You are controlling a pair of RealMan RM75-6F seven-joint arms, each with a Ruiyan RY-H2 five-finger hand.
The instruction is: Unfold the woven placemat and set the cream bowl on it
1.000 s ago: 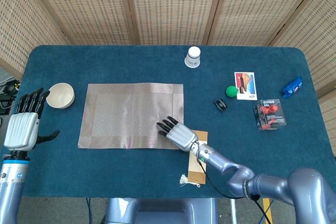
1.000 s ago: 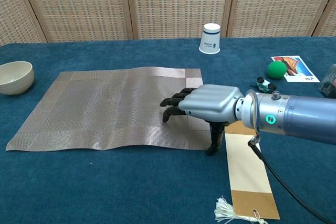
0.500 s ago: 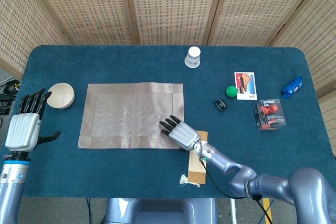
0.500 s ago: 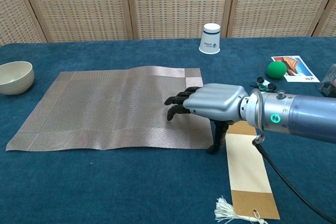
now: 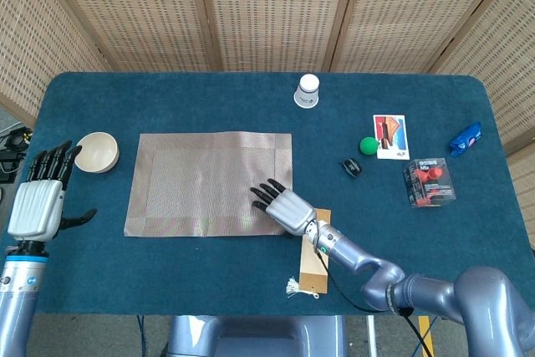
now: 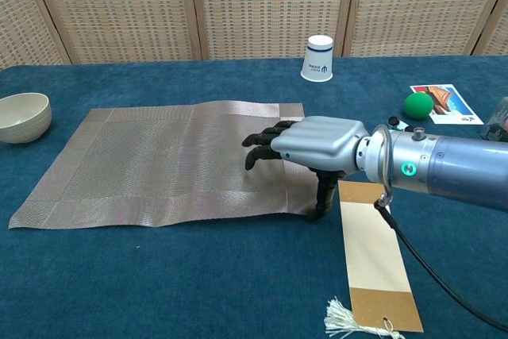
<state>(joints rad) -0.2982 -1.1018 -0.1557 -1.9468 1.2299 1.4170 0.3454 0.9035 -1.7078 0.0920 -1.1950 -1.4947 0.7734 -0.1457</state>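
Note:
The woven placemat (image 5: 201,180) (image 6: 159,160) lies spread flat on the blue table. My right hand (image 5: 281,203) (image 6: 305,144) hovers palm down over the mat's near right corner, fingers extended and apart, holding nothing; its thumb points down toward the mat's edge. The cream bowl (image 5: 96,152) (image 6: 22,117) stands upright on the table just left of the mat. My left hand (image 5: 38,202) is raised at the table's left edge, near the bowl, open with fingers spread. The chest view does not show the left hand.
A brown card with a string tassel (image 5: 311,261) (image 6: 375,263) lies by the right hand. A white paper cup (image 5: 308,90) stands at the back. A green ball (image 5: 369,145), picture card (image 5: 390,136), small black object (image 5: 352,167), red-and-black box (image 5: 429,181) and blue packet (image 5: 465,137) lie at the right.
My right hand has lifted slightly and shifted a little toward the mat's right edge. The mat's ripples remain. The left hand and bowl have barely moved.

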